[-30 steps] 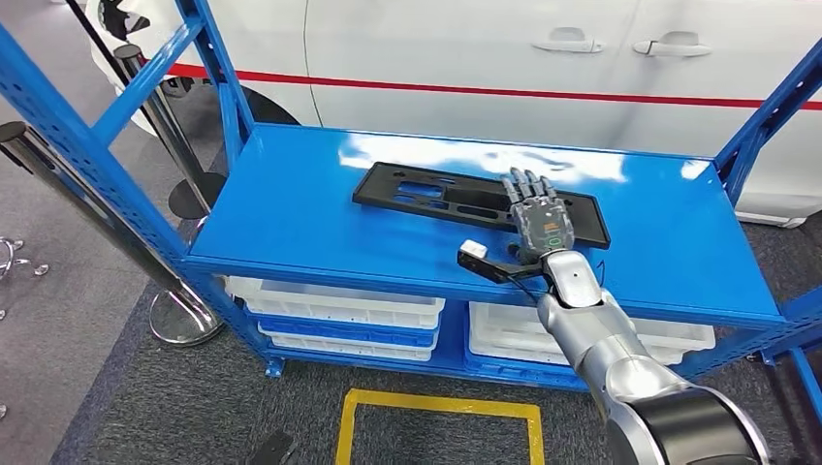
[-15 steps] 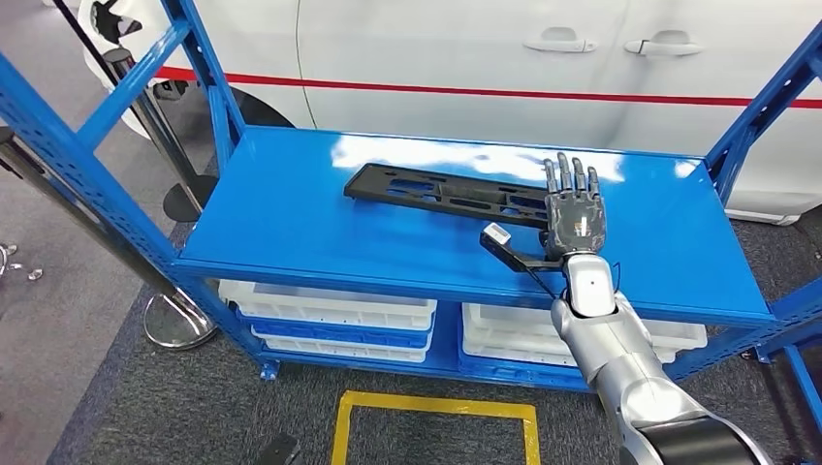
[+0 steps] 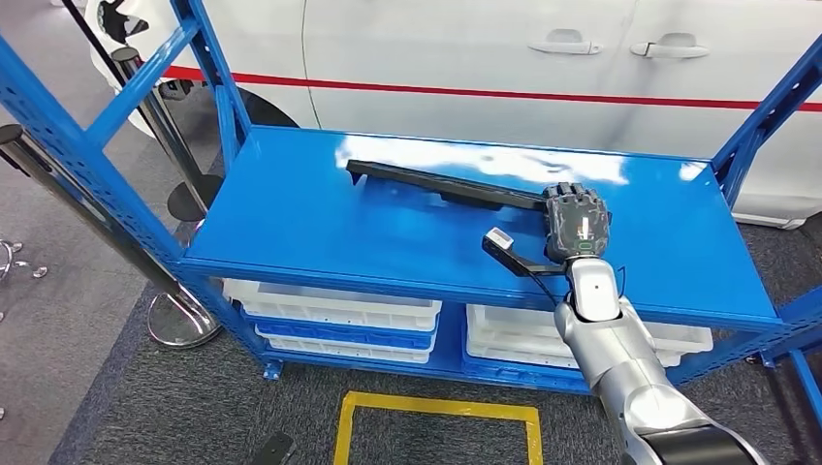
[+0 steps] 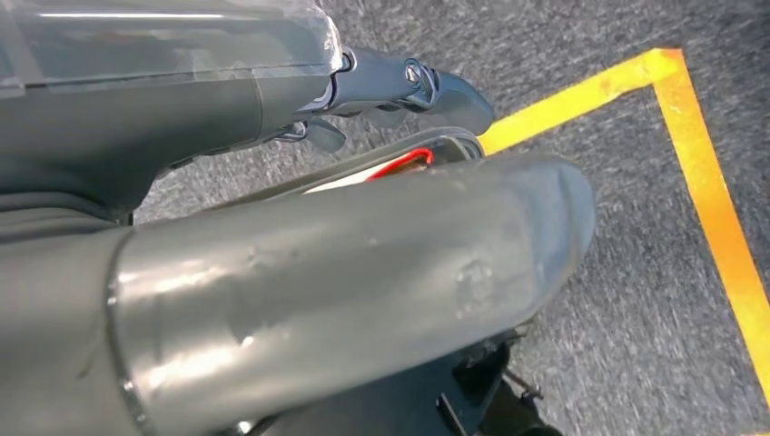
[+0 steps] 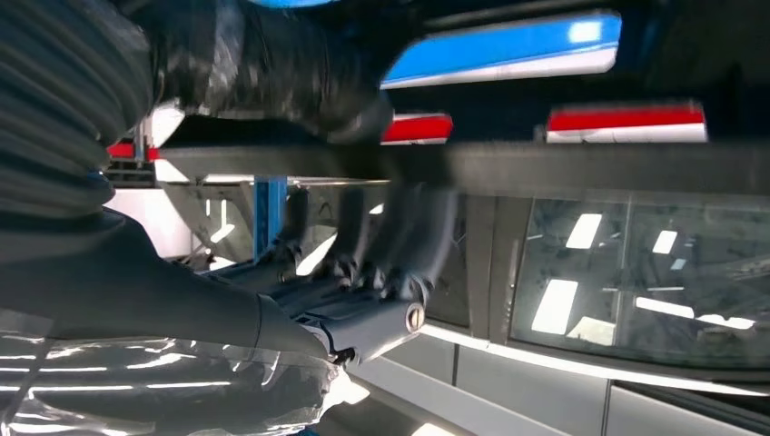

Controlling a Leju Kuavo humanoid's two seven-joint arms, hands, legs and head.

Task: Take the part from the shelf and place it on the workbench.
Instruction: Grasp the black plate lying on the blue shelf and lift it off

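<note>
shelf [image 3: 320,223] blue | part [image 3: 436,181] black | car [image 3: 465,58] white (red stripe) | bins [image 3: 330,308] white

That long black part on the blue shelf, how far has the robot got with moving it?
Early stage. Done: the right hand has closed on one end of the black part. In hand: that end looks tilted up off the blue shelf, while the far end seems to rest on it. Left: lifting the part clear, carrying it off and setting it on the workbench. The left hand hangs over the floor, holding nothing.
</note>
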